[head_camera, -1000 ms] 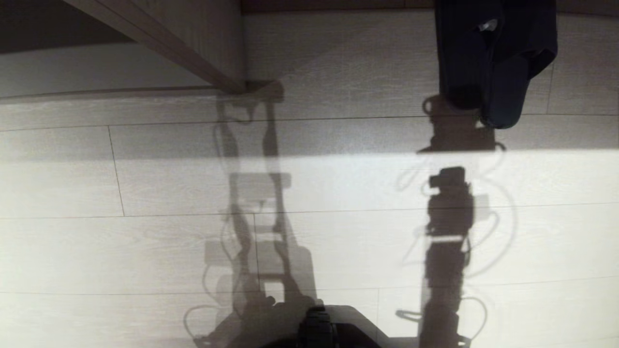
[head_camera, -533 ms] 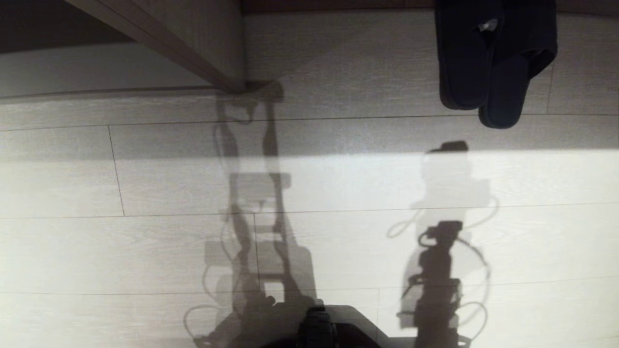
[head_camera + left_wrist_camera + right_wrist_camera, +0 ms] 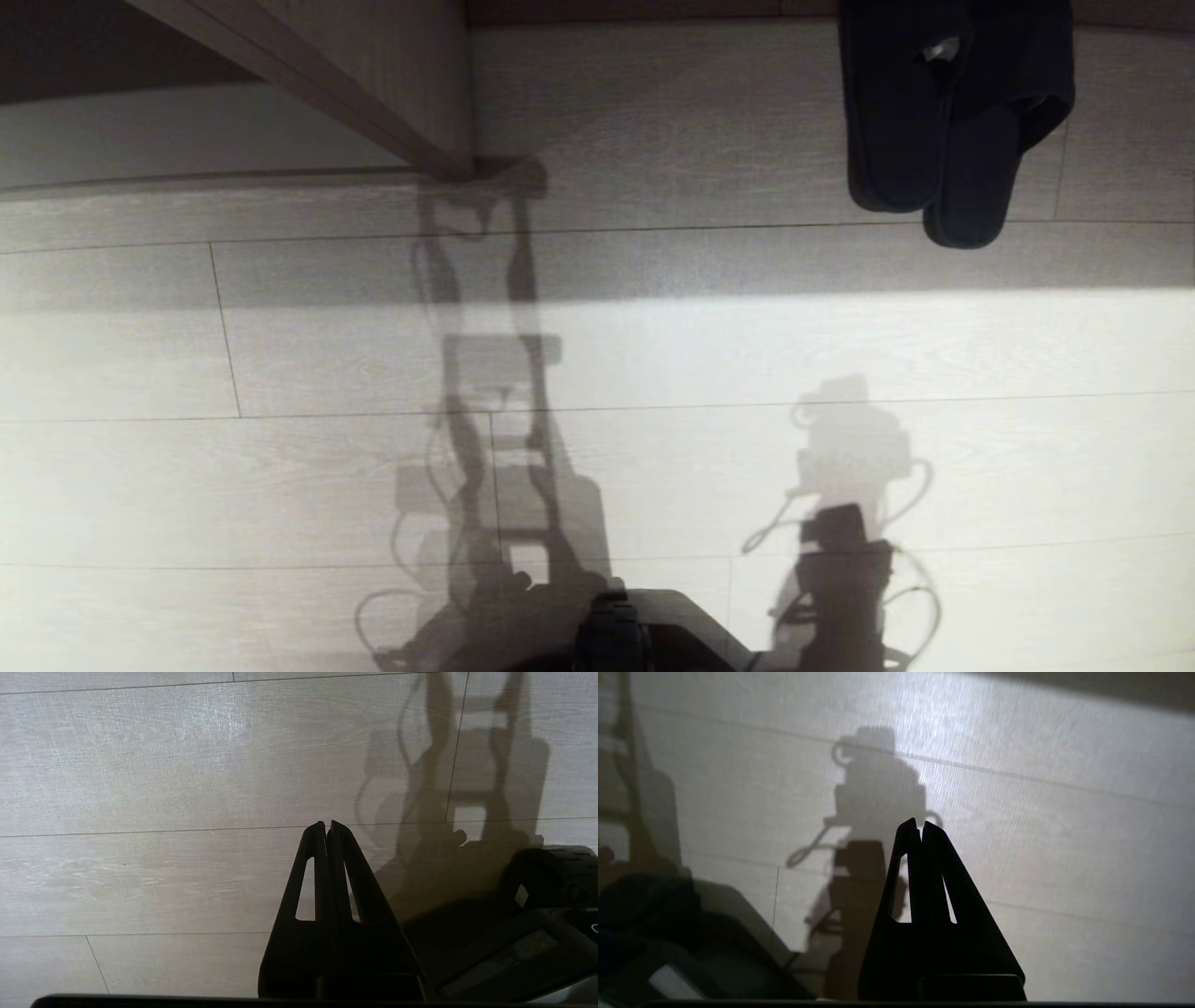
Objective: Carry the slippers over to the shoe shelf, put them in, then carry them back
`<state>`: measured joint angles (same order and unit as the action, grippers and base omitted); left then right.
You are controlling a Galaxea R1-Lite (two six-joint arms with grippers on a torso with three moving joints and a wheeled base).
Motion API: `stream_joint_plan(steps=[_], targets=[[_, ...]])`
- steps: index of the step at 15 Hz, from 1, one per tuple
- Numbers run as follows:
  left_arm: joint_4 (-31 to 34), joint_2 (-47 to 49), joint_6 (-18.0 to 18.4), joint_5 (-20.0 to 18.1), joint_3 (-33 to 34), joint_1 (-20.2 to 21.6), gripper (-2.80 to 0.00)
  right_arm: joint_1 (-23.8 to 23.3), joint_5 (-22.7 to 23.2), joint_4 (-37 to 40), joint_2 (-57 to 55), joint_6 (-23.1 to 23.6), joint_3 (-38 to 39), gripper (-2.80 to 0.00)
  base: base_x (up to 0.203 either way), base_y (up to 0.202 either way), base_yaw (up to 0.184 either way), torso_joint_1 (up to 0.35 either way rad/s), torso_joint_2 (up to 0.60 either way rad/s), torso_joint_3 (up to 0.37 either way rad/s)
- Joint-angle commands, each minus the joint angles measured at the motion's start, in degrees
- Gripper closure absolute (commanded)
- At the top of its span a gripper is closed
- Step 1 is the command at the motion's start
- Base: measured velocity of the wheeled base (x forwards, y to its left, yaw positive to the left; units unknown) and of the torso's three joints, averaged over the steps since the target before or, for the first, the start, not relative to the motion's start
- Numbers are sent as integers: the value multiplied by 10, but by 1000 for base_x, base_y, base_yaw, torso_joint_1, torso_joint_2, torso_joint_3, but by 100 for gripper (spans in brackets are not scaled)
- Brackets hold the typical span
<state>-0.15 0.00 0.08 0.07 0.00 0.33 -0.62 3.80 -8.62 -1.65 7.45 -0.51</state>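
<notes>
Right gripper (image 3: 920, 828): fingers pressed together, holding nothing, hanging over bare pale plank floor (image 3: 653, 355); in the head view its arm appears only as a dark shape low on the right. Left gripper (image 3: 327, 828): likewise closed and empty above the floor, beside the robot's dark base (image 3: 537, 933). The slippers (image 3: 943, 121) lie side by side on the floor at far right, touching, well apart from both grippers; a taupe wood-grain panel (image 3: 373, 84) stands at far left.

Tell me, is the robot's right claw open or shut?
Shut and empty. In the right wrist view the right claw has both black fingers pressed together at the tips, with only pale wood-grain floor behind them.
</notes>
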Motion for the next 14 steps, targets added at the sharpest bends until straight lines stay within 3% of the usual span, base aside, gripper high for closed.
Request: stream_joint_plan(steps=[1,3,8,14], targets=[[0,0,0,0,0,0,0,0,-1,40,17,-1,4,0,0,0,0,0,0,0],[0,0,0,0,0,0,0,1,-17,105,17,-7,1,0,0,0,0,0,0,0],[0,0,0,0,0,0,0,0,-27,91,17,-53,5,0,0,0,0,0,0,0],[0,0,0,0,0,0,0,1,-27,90,17,-53,5,0,0,0,0,0,0,0]])
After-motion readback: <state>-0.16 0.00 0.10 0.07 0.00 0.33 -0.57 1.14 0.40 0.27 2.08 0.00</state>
